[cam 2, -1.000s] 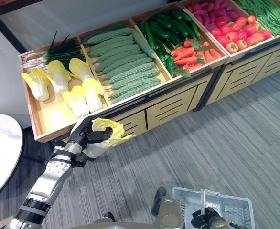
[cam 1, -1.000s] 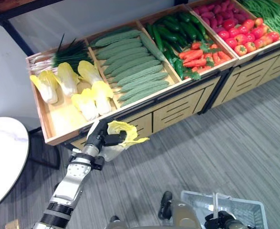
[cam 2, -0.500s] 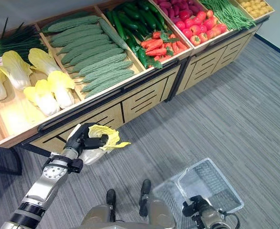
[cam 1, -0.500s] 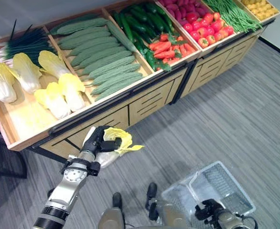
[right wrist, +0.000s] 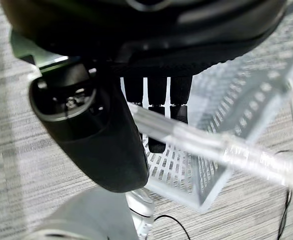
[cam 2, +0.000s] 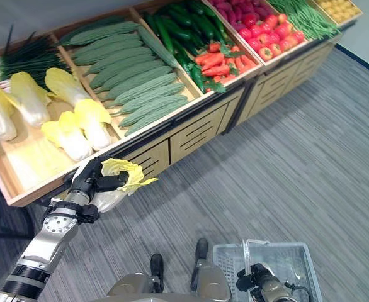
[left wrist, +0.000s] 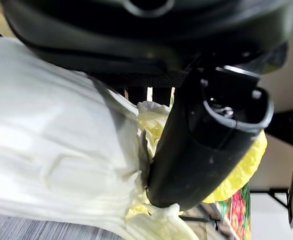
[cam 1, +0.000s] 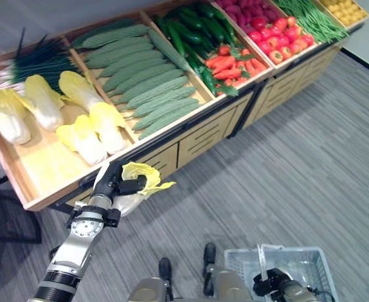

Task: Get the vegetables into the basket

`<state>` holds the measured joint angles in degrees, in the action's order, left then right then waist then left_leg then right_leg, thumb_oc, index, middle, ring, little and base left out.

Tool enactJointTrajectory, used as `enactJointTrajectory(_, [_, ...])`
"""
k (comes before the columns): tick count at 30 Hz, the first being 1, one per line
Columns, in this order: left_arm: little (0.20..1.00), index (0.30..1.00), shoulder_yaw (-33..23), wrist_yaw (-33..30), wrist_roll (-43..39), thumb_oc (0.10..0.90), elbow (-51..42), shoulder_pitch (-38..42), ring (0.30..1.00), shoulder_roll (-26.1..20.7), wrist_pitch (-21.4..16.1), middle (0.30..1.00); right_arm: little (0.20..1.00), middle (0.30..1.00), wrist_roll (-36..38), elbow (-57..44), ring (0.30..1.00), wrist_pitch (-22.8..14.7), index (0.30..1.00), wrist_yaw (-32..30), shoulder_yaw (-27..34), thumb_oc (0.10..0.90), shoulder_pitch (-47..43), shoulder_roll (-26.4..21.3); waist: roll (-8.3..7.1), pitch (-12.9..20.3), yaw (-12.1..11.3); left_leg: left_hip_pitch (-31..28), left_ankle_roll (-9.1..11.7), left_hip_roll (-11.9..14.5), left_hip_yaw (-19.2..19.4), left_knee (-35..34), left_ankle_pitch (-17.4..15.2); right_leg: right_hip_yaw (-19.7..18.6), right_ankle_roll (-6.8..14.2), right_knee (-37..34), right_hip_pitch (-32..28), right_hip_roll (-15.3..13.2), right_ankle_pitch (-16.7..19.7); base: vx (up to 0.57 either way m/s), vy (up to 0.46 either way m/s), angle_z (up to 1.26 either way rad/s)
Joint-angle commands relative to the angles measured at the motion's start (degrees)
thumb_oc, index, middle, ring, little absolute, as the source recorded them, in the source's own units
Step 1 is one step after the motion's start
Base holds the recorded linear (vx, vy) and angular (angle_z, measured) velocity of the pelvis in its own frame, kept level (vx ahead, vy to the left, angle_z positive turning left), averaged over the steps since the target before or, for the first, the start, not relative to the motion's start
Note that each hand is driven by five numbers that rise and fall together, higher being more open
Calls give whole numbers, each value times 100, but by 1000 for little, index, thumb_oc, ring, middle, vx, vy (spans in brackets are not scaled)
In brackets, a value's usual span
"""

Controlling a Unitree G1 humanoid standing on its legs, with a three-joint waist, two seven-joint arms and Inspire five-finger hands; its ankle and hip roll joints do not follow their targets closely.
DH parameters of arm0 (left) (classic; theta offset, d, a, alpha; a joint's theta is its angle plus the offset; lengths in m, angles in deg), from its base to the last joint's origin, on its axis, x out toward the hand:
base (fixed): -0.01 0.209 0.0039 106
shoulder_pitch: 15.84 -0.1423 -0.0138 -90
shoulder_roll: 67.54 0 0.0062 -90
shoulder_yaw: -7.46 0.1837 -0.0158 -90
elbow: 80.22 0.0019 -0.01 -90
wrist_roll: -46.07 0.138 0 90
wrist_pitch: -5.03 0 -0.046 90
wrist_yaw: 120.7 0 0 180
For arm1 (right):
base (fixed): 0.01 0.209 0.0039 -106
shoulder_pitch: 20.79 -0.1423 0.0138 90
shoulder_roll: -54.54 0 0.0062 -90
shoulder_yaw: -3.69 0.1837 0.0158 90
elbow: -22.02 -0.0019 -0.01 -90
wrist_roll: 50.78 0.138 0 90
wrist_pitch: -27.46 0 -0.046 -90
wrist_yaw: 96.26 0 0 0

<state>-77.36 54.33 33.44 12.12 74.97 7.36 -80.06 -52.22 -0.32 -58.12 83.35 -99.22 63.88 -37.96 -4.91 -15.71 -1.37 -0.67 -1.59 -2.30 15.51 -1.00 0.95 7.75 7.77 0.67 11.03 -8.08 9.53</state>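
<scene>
In the left eye view, the left hand (cam 1: 111, 184) sits left of centre, fingers and thumb curled round a napa cabbage (cam 1: 136, 184), just in front of the wooden display crate (cam 1: 30, 182) that holds more cabbages in the upper left; the white plastic basket (cam 1: 304, 264) lies at the bottom right, well apart from the cabbage. The likely trouble is the carry across that gap: the loose yellow leaves stick out past the fingers and could tear or slip. In the right eye view, the right hand (cam 2: 255, 277) at the bottom edge grips the basket's handle (cam 2: 247, 251), so a tilted basket would make the drop miss. In the left wrist view, the thumb (left wrist: 206, 145) presses into the cabbage's pale stalk; the hold looks to me shallow. In the right wrist view, the fingers (right wrist: 157, 95) wrap the clear handle bar, with the basket's mesh wall beyond.
</scene>
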Motion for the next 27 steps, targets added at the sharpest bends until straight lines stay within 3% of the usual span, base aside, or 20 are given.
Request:
enactJointTrajectory(1, [300, 300, -384, -111, 188, 400, -927, 207, 300, -204, -522, 300, 300, 300, -37, -122, 300, -112, 300, 76, -258, 400, -187, 12, -23, 179, -134, 185, 282, 309, -168, 688, -723, 58, 723, 127, 27, -818, 638, -149, -26, -96])
enactJointTrajectory(4, [300, 300, -334, -94, 149, 400, -941, 260, 300, -241, -516, 300, 300, 300, -14, -134, 300, -120, 300, 62, -274, 400, -186, 10, 68, 235, -218, 307, 267, 400, -57, 463, -458, 183, 652, 448, -245, -909, 244, -210, -1, -31])
enactJointTrajectory(5, [300, 300, -327, -106, 85, 400, -943, 264, 300, -245, -499, 300, 300, 300, -20, -127, 300, -123, 300, 27, -287, 400, -200, 22, 146, 313, -376, 401, 261, 504, 107, 364, -309, 480, 615, 758, -515, -999, -29, -221, 2, -21])
enactJointTrajectory(6, [300, 300, -328, -106, 85, 400, -942, 270, 300, -247, -499, 300, 300, 300, -20, -128, 300, -123, 300, 27, -285, 400, -205, 24, 135, 323, -379, 426, 257, 496, 116, 353, -269, 475, 610, 731, -494, -1002, 9, -275, -2, -26])
enactJointTrajectory(7, [300, 300, -423, -101, 100, 400, -945, 170, 300, -256, -452, 300, 300, 300, -48, -108, 300, -134, 300, 27, -319, 400, -213, 25, 110, 475, -630, 498, 266, 590, 394, 244, -147, 972, 614, 845, -914, -1112, -117, -177, -31, -45])
enactJointTrajectory(10, [300, 300, -576, -79, 157, 400, -895, 26, 300, -300, -428, 300, 300, 300, -109, -110, 300, -142, 300, 52, -408, 400, -247, 68, -88, 636, -864, 541, 378, 654, 675, 66, 35, 1261, 681, 269, -1212, -1017, 3, -96, -127, -101])
enactJointTrajectory(11, [300, 300, -636, -36, 163, 400, -866, -68, 300, -257, -434, 300, 300, 300, -189, -117, 300, -149, 300, 73, -407, 400, -173, 58, -140, 670, -791, 495, 476, 749, 712, 171, 52, 1296, 649, 142, -1164, -894, -130, 82, -175, -165])
enactJointTrajectory(16, [300, 300, -515, 0, 155, 400, -802, -84, 300, -133, -421, 300, 300, 300, -205, -173, 300, -120, 300, 76, -367, 400, -69, 27, -21, 618, -582, 335, 584, 855, 626, 163, 107, 1386, 541, -57, -1328, -752, -431, 25, -91, -22])
enactJointTrajectory(27, [300, 300, -332, 112, 68, 400, -711, -22, 300, 1, -409, 300, 300, 300, -126, -204, 300, -135, 300, 39, -325, 400, 96, -23, 207, 620, -310, 147, 848, 1161, 555, -151, 491, 1305, 331, -305, -1381, -344, -668, -4, -89, 2])
